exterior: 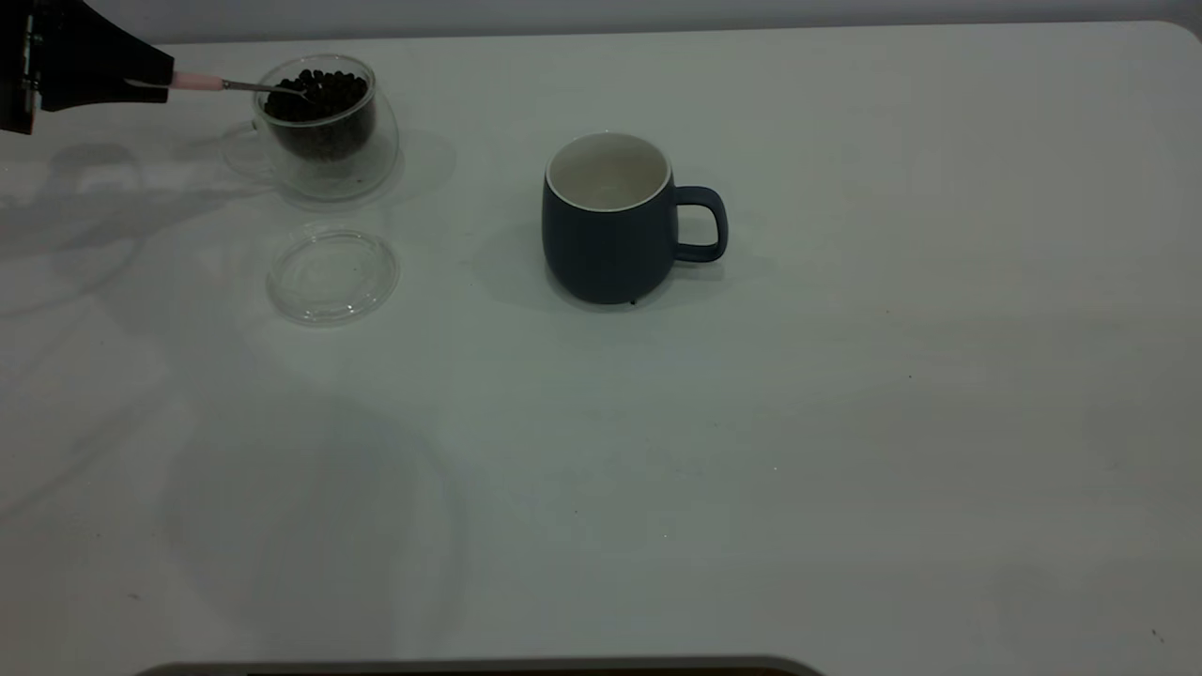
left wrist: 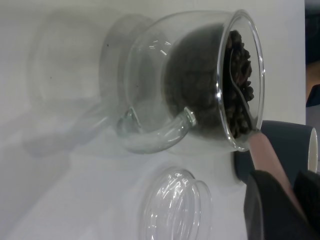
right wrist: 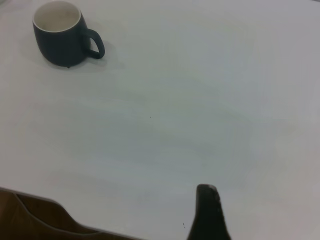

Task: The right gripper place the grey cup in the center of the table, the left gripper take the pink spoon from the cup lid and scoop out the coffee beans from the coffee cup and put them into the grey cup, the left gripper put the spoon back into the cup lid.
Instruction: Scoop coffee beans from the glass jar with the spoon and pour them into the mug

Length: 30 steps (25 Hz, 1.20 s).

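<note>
Far left of the exterior view: left gripper (exterior: pixel 160 83) up at the back-left corner of the table (exterior: pixel 845 422), fingers closed on the pale handle end of the pink spoon (exterior: pixel 239 85). Spoon runs roughly level to the right — metal neck crosses the rim of the coffee cup (exterior: pixel 324 127), bowl sits on/in the top of the coffee beans (exterior: pixel 319 94). Can't tell if any beans are on the spoon bowl.

Coffee cup upright, beans heaped near the rim, handle toward the left. Left wrist view shows the same glass cup (left wrist: pixel 200 82) close up w/ beans (left wrist: pixel 240 85) at the mouth and the spoon's pink handle (left wrist: pixel 265 152) leading down into the gripper.

Just in front of the coffee cup, nearer the camera: cup lid (exterior: pixel 332 275) flat on the table, apart from the cup, nothing on it.

Centre: grey cup (exterior: pixel 610 221) upright, handle pointing right, white inside looks bare — well apart from coffee cup and lid.

Right: right gripper (right wrist: pixel 207 212) seen only in right wrist view as one dark finger tip over bare table near the edge, far from the grey cup (right wrist: pixel 62 32); opening can't tell, holds nothing visible.
</note>
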Tool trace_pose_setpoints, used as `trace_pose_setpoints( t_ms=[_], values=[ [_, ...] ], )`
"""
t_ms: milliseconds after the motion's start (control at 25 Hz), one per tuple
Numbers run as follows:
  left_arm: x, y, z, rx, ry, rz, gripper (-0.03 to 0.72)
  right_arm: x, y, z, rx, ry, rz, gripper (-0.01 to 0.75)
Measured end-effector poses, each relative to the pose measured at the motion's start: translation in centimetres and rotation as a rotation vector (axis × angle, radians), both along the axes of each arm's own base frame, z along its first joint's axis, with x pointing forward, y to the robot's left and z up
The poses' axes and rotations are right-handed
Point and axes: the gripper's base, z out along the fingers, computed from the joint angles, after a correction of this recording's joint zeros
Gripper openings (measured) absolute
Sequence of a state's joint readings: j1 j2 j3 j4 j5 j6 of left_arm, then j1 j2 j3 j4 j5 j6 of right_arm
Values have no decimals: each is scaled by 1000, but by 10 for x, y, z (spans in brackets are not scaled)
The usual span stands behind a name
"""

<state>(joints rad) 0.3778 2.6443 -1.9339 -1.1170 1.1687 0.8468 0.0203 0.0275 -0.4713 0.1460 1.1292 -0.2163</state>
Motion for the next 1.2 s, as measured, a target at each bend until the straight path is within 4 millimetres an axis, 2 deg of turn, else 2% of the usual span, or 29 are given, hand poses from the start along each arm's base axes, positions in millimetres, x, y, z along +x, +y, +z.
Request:
trace_pose_setpoints(
  t_ms=[360, 640, 1200],
  values=[
    [-3, 15, 0, -10, -1, 40, 127, 0, 0, 0, 0, 0, 0, 588],
    [-3, 15, 1, -11, -3, 41, 127, 0, 0, 0, 0, 0, 0, 588],
    [-3, 15, 0, 94, -288, -133, 127, 0, 0, 0, 0, 0, 0, 588]
  ],
)
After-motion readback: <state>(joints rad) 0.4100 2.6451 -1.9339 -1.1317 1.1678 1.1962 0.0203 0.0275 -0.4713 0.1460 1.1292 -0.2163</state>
